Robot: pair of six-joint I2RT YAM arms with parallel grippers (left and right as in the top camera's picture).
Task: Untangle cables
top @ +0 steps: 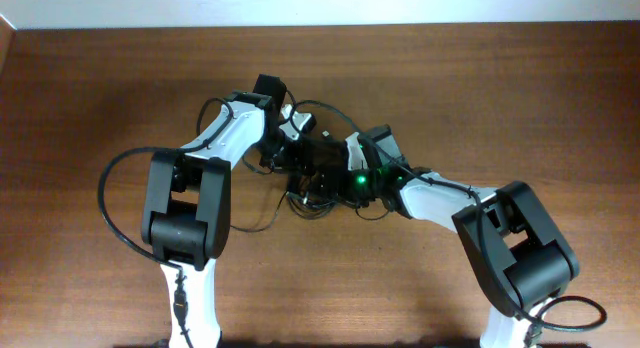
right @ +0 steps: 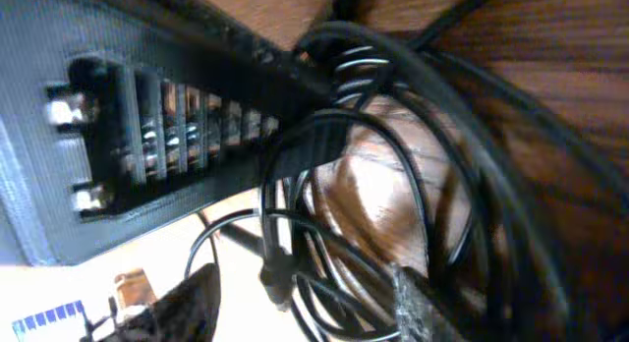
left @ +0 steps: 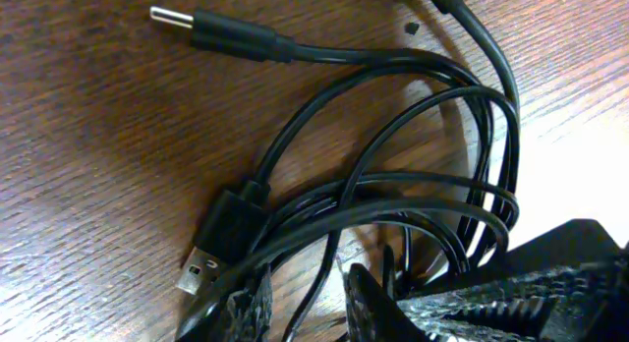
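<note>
Narrowly parted at the left gripper (left: 308, 285), straddling strands of the cables (left: 413, 185) beside a USB-A plug (left: 216, 246). Spread wider at the right gripper (right: 303, 288), around black loops.

We see black cables (left: 334, 55), one plug (left: 169, 15) silver-tipped, on a brown, wood-grained tabletop (left: 88, 155); the arms (top: 222, 135) are white and black.
</note>
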